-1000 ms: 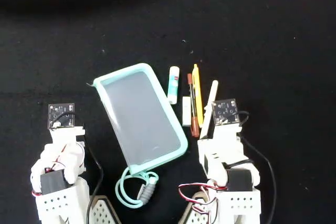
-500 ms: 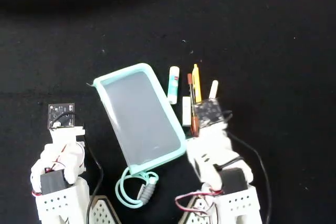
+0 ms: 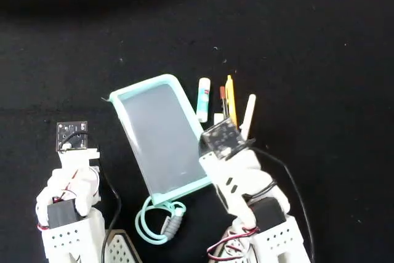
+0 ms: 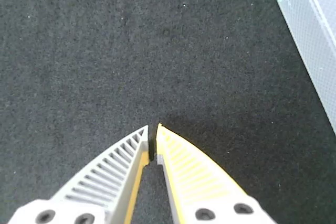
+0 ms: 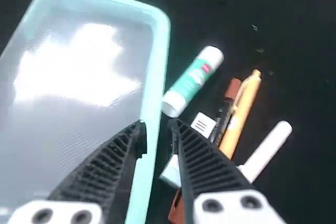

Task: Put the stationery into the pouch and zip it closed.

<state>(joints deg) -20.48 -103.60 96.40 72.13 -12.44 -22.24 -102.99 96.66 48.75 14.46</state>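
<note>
A flat pouch (image 3: 161,137) with clear mesh face and mint trim lies mid-table. To its right lie a glue stick (image 3: 203,100), a brown pen (image 3: 223,98), an orange pen (image 3: 231,98), a white pen (image 3: 249,114) and a small white eraser (image 3: 218,117). In the right wrist view my right gripper (image 5: 156,128) hovers slightly open over the pouch's mint edge (image 5: 156,77), with the glue stick (image 5: 191,80), eraser (image 5: 199,125) and pens (image 5: 239,114) just beside it. My left gripper (image 4: 152,128) is shut, holds nothing, and sits over bare cloth left of the pouch (image 4: 315,51).
A mint cord (image 3: 151,220) with a grey clip (image 3: 175,222) trails from the pouch's near end, between the two arm bases. Black cloth (image 3: 308,60) covers the table, with free room at the back and far right.
The right arm has swung left from beside the pens to the pouch's right edge, now covering the lower parts of the pens and the eraser. The left arm stayed still.
</note>
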